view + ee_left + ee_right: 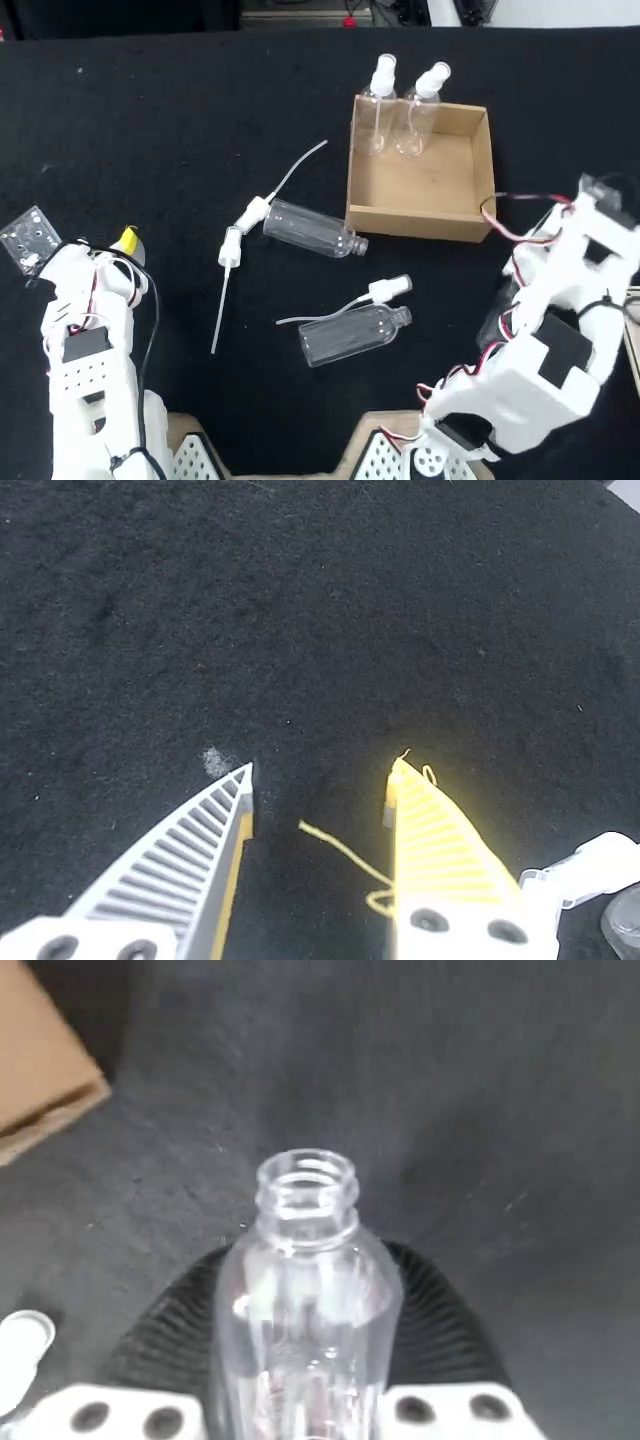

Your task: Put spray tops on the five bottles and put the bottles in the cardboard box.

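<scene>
Cloth, black, covering table, clutter past far edge, box with two capped bottles, two open bottles and three tops lying near — left gripper fingers apart over bare cloth — right gripper clamped on uncapped bottle

You are looking down on a black table. An open cardboard box sits right of centre; against its far wall, side by side, are the left capped bottle and the right capped bottle, each wearing a white spray top. The upper open bottle lies on its side, neck near the box's front corner. The lower open bottle lies nearer you. Three loose tops trail thin tubes: the first spray top by the upper bottle's base, the second spray top just beside it, the third spray top beside the lower bottle. The left arm occupies the near left corner, the right arm the near right.
</scene>
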